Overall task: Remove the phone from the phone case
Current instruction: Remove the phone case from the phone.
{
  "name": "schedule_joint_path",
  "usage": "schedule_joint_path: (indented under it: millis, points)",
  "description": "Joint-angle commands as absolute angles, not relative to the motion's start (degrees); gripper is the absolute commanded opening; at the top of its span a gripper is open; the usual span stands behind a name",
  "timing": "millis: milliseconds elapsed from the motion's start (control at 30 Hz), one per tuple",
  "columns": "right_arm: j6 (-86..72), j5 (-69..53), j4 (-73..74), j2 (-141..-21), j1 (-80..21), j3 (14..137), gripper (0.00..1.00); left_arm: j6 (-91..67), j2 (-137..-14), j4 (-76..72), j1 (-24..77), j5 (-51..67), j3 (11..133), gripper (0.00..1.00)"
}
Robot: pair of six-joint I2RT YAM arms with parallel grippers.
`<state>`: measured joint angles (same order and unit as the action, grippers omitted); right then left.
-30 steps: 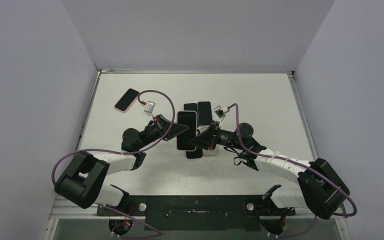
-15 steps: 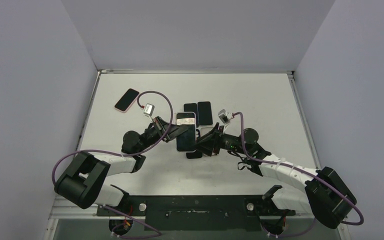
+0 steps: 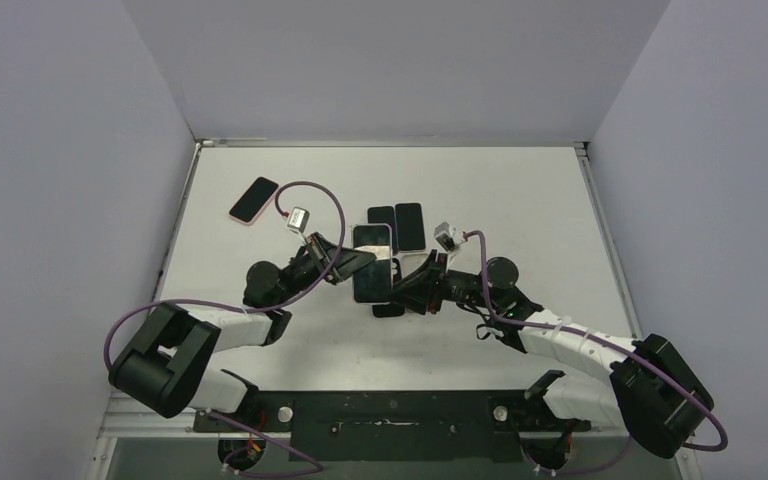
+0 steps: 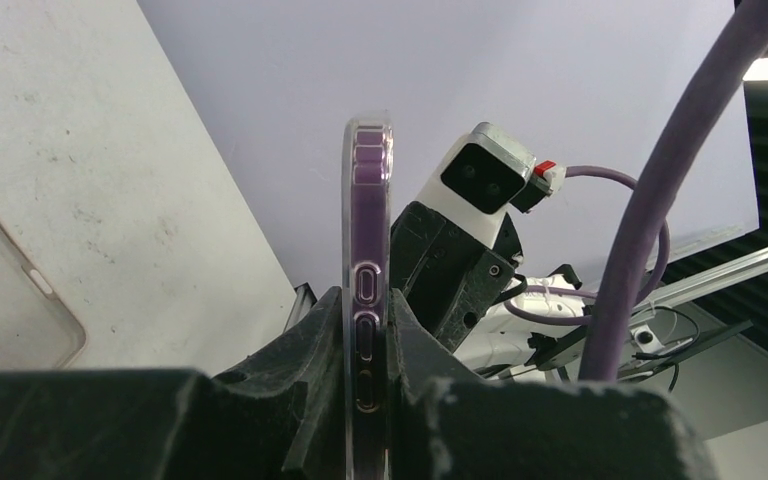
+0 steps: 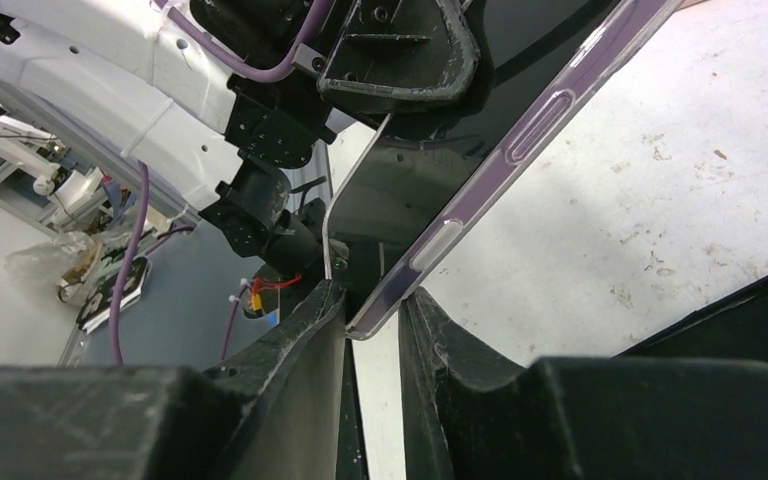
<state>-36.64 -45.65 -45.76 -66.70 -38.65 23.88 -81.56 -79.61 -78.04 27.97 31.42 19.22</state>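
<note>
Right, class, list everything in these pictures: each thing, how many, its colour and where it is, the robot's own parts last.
cased phone: one, dark screen, clear purple-tinted case, held over the table's middle.
pink phone: one, pink rim, far left of the table.
dark phones or cases: three, black, two beyond the cased phone, one partly under it.
clear case: one, see-through, flat on the table near the right tool.
table: one, white.
left tool: one, black, shut on the cased phone's edge.
right tool: one, black, shut on its other side.
arms: two, black and white, purple cables.
</note>
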Motion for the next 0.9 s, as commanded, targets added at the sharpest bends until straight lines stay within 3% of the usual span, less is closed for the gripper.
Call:
schedule_joint_path:
  millis: [0,133,633,867]
  points:
    - [-29.86,-51.72,-50.94,-66.81,-39.02,24.83,0.12,-85.03,-79.12,-81.16,27.86,30.94,21.43,0.00]
    - [-22.91,-54.53,-49.45,-66.47,-39.09,25.40,0.08,-86.28,-80.11,-81.04,27.87,31.92,22.58,0.00]
    - [8.89,-56.52,-33.96,-69.18,-42.55,31.53,0.08,-90.82,-81.66,-83.69,29.70,32.09,23.98,0.00]
    - [21.49,-58.29,-20.07,-69.88,-43.59,38.95,0.08,-91.32,-83.13,-84.45,29.96,33.04,24.26,0.00]
